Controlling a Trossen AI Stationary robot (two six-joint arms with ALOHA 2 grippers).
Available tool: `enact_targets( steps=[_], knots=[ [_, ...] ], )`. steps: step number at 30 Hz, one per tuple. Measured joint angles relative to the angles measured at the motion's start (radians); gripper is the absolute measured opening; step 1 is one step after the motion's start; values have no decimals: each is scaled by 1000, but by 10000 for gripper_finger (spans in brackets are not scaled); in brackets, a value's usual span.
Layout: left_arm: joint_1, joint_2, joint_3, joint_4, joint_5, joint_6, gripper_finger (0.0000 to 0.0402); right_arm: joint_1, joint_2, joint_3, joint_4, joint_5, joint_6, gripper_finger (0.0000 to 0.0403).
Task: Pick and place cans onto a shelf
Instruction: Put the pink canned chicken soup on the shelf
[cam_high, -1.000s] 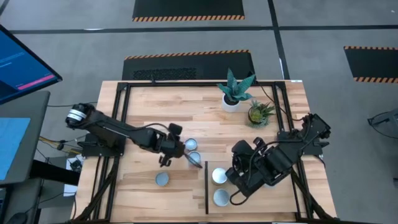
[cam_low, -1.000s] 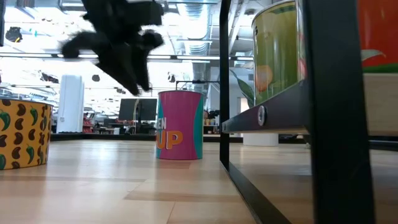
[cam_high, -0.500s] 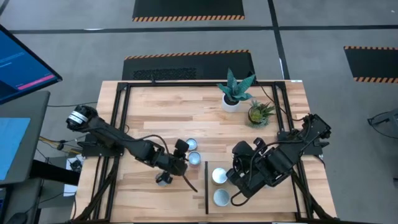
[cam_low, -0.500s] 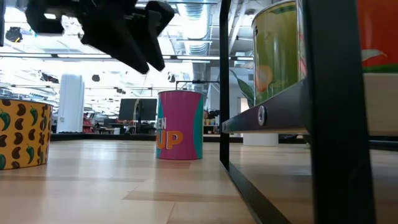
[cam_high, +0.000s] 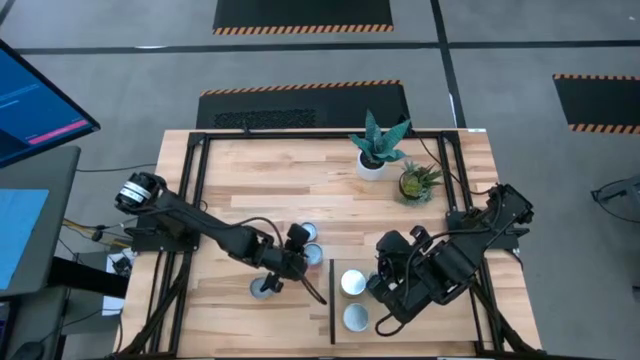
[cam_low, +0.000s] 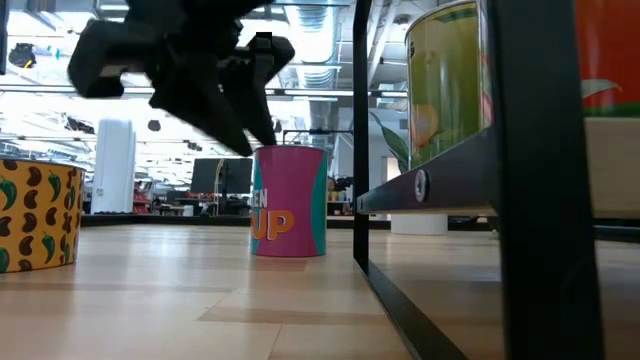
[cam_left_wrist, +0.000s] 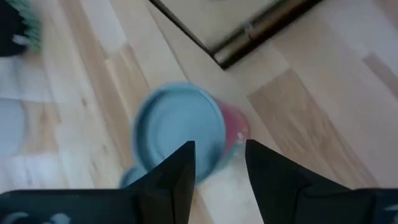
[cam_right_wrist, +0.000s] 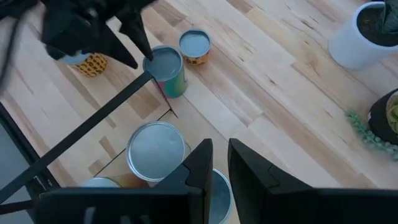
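Cans stand in two groups on the planked tabletop (cam_high: 260, 180). Three sit on the left half: a pink can (cam_low: 288, 201) with a blue-grey lid just left of the shelf's black strip (cam_high: 332, 300), a second can (cam_high: 307, 232) close behind it, and a yellow can (cam_low: 36, 215) with dark pepper marks nearer the front edge. Three further cans (cam_high: 353, 283) rest on the shelf (cam_high: 350, 300), the light-wood panel at front centre; the right wrist view shows their silvery lids side by side, touching or nearly so. Left gripper (cam_high: 290, 268) hangs low over the left group, between the yellow can and the pink one, its jaws parted with nothing between them; the left wrist view shows the pink can's lid (cam_left_wrist: 180, 127) just beyond the two dark fingers (cam_left_wrist: 171, 180). Right gripper (cam_right_wrist: 214, 163) waits above the shelf by the three placed cans, fingers standing close together with only a narrow gap and clasping nothing. Two potted plants, one in a white pot (cam_high: 372, 165) and a smaller one (cam_high: 415, 185), stand at the back right of the table, well apart from the cans.
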Motion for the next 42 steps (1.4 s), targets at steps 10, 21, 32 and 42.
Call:
enact_targets(
  steps=[10,21,32,42],
  knots=[
    [-1,50,1,18,-85,4,106,8,0,0,0,-1,20,75],
    [27,52,182,-224,-188,-2,2,45,0,0,0,6,35,74],
    [193,52,489,-337,-180,71,0,176,-26,1,-1,5,112,46],
    [222,50,673,-126,-18,23,0,388,-37,1,0,-82,412,10]
  ],
)
